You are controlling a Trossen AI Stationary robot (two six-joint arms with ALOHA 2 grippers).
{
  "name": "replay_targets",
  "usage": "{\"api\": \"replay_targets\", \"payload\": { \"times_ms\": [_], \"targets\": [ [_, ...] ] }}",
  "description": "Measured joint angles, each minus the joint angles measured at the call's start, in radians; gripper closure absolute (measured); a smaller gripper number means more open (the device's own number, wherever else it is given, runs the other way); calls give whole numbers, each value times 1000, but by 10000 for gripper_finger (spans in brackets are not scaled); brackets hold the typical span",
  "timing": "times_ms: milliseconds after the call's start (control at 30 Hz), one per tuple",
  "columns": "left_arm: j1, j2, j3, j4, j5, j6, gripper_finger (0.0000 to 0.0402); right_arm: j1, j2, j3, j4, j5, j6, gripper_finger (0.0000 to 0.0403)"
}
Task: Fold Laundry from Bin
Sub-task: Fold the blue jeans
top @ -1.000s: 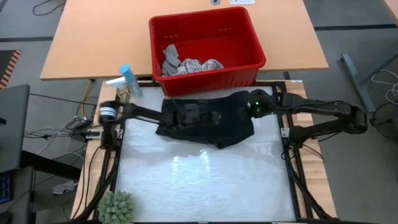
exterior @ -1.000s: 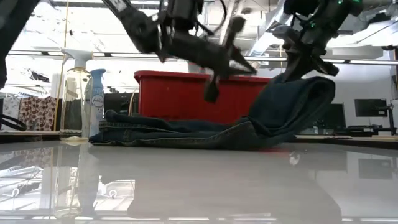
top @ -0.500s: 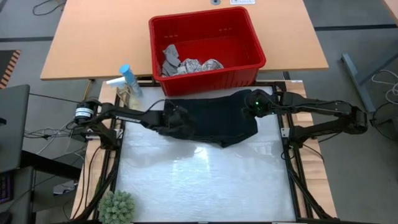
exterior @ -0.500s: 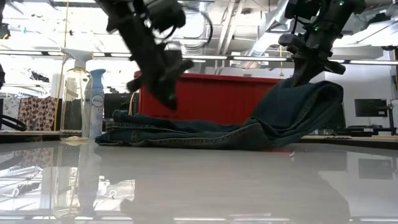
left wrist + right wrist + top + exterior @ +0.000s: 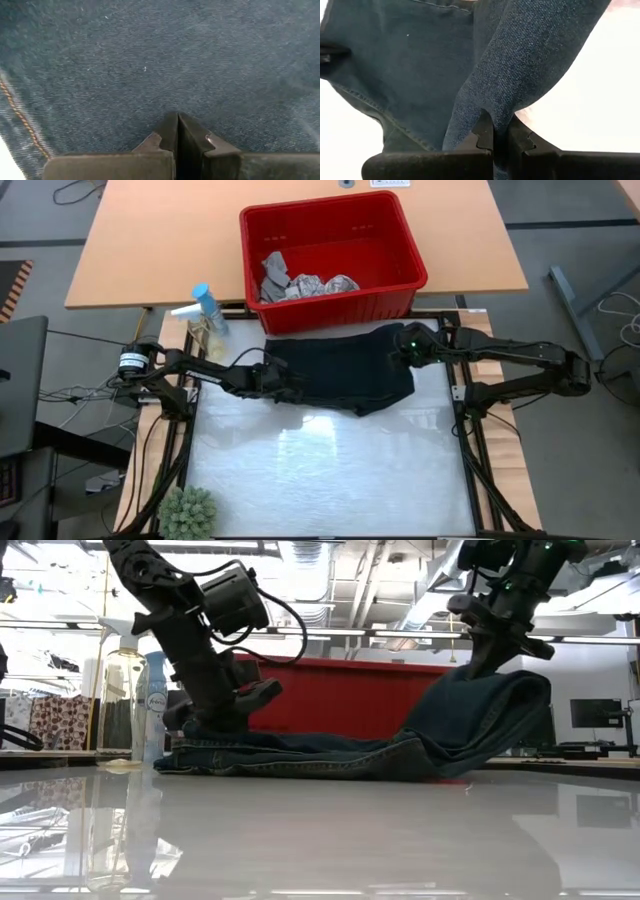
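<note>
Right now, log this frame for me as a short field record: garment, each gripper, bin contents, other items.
garment: dark trousers spread on the white table, right end lifted
left gripper: shut, pressed down on the trousers' left end, holding nothing
right gripper: shut on a raised fold of the trousers
bin: red bin behind the trousers, holding grey cloths
other items: spray bottles at the table's left back corner; green plant at the front left

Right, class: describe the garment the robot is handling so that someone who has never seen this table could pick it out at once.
Start at the big red bin at the table's far edge. Directly in front of it, on the white work surface, lie the dark trousers, pinched and lifted at one end by the right hand, with the shut left hand at the other. They are dark blue denim; the cloths in the bin are pale.
</note>
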Motion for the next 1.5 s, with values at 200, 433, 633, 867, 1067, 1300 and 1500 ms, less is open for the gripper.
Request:
{"api": "replay_targets", "payload": {
  "times_ms": [200,433,633,867,1067,1300,1500],
  "targets": [
    [-1,0,-5,39,16,6,401,3,0,0,104,-45,31,366],
    [-1,55,-5,145,48,18,401,3,0,0,236,-82,55,366],
    [-9,184,55,252,126,8,401,11,0,0,332,-113,64,366],
    [-9,217,166,255,117,99,401,16,0,1,363,-124,73,366],
    [-10,202,215,296,123,129,401,16,0,39,316,-100,39,366],
    [11,151,272,695,157,144,401,14,0,93,229,-34,-15,366],
    [1,357,347,809,230,196,402,15,0,94,221,-26,-26,366]
  ]
}}
